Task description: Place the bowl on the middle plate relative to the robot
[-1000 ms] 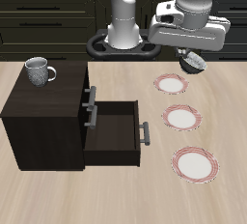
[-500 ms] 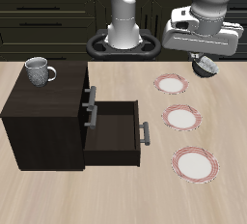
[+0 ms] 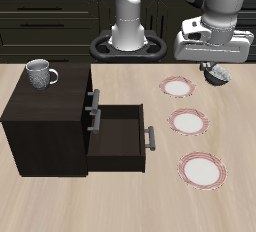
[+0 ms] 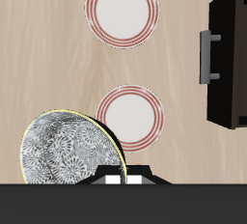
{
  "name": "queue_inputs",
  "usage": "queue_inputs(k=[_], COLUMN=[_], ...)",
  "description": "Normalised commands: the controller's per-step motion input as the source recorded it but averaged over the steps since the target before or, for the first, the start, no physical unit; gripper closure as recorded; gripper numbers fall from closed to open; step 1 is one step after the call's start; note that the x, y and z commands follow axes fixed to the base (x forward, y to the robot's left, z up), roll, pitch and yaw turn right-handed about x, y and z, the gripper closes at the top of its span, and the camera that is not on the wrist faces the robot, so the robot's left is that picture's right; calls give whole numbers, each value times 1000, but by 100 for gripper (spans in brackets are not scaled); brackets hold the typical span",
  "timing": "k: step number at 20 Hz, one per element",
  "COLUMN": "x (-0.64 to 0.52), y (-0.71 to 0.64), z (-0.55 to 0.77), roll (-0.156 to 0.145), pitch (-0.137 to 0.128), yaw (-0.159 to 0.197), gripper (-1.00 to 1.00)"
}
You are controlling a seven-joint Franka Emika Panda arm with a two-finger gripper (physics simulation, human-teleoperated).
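Observation:
My gripper (image 3: 212, 70) is shut on the rim of the bowl (image 3: 217, 75), a small grey-white speckled bowl, and holds it in the air beside the back plate (image 3: 177, 87), on the side away from the cabinet. The bowl (image 4: 66, 152) also shows tilted in the wrist view next to my gripper (image 4: 121, 178). Three white plates with red-striped rims lie in a row. The middle plate (image 3: 187, 122) is bare and lies nearer the table's front edge than the bowl. It also shows in the wrist view (image 4: 130, 115).
The front plate (image 3: 202, 169) is bare; the wrist view shows it too (image 4: 121, 9). A dark cabinet (image 3: 45, 116) stands beside the plates with its drawer (image 3: 120, 136) pulled open. A grey patterned mug (image 3: 40, 72) stands on the cabinet's top.
My gripper has carried the bowl sideways away from the cabinet, past the row of plates, and a little lower. The plates, the cabinet and the mug have not moved.

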Motion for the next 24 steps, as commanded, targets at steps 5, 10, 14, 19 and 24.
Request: queue_inputs(k=[5,10,14,19,24], x=[174,162,-47,81,73], y=[-145,-126,44,-33,-83], z=[-197,-260,-221,-347,-321], roll=[5,-7,30,0,-4], pitch=[-24,28,-19,27,19], yaw=[9,-14,37,12,15], gripper=[100,100,100,100,100])
